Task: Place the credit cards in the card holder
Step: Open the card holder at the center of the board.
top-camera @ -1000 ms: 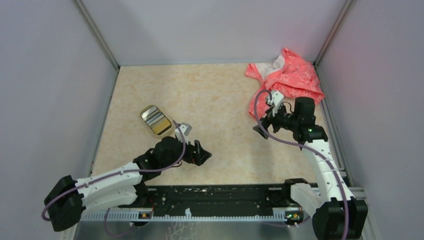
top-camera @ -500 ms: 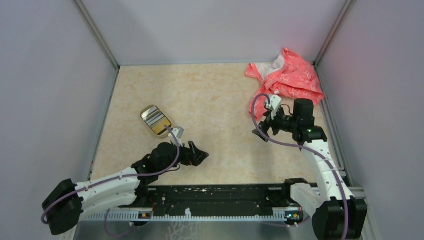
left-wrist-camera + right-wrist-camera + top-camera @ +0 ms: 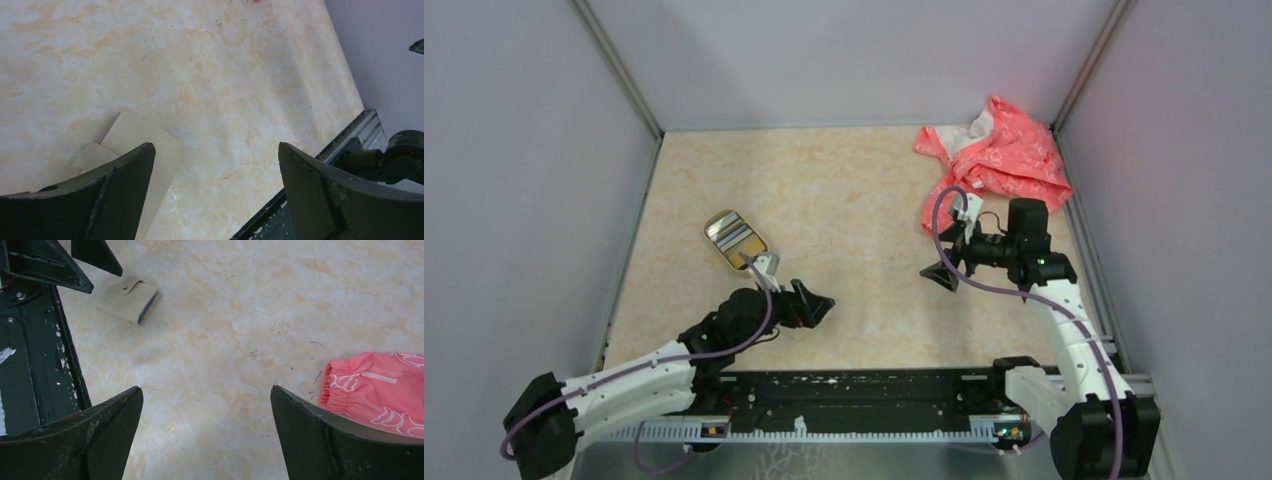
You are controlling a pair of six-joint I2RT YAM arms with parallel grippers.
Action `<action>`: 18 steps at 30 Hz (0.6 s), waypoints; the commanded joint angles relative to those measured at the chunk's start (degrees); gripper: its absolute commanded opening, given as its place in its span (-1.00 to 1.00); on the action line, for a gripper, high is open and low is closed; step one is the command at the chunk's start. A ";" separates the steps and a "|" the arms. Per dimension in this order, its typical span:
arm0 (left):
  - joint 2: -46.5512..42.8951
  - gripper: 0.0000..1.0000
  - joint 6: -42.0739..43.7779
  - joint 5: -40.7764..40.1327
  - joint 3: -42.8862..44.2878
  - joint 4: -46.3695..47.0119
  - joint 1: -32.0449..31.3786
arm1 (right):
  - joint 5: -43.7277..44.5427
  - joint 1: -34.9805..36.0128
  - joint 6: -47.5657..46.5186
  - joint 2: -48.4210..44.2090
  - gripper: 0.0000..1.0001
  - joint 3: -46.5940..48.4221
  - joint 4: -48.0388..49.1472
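Observation:
Several credit cards [image 3: 738, 241] lie side by side in an oval tan dish [image 3: 717, 220] at the table's left. The beige card holder [image 3: 126, 300] lies flat and folded, snap tab on top; in the left wrist view it [image 3: 141, 136] shows partly under my left finger. In the top view my left arm hides it. My left gripper [image 3: 817, 303] [image 3: 215, 150] hovers open just over the holder's right edge. My right gripper [image 3: 937, 272] [image 3: 206, 390] is open over bare table, far right of the holder, nothing between its fingers.
A crumpled pink cloth [image 3: 1001, 158] [image 3: 380, 385] lies at the back right, close to my right gripper. The black base rail [image 3: 864, 385] [image 3: 30, 350] runs along the near edge. Grey walls [image 3: 544, 180] close in the table on three sides.
My left arm has drawn back toward its base, the gripper staying open near the holder. My right gripper has shifted slightly left, away from the cloth.

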 commanded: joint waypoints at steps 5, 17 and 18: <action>3.37 0.97 4.03 -11.97 8.52 -20.08 -0.25 | -0.92 0.99 0.72 -0.42 0.96 1.15 1.57; 29.87 0.29 13.73 -11.00 28.37 -42.27 -0.16 | -0.25 1.86 0.69 -0.18 0.96 0.73 2.11; 30.87 0.25 15.27 -10.43 29.05 -42.41 -0.04 | -0.22 1.91 0.76 -0.20 0.96 0.65 2.13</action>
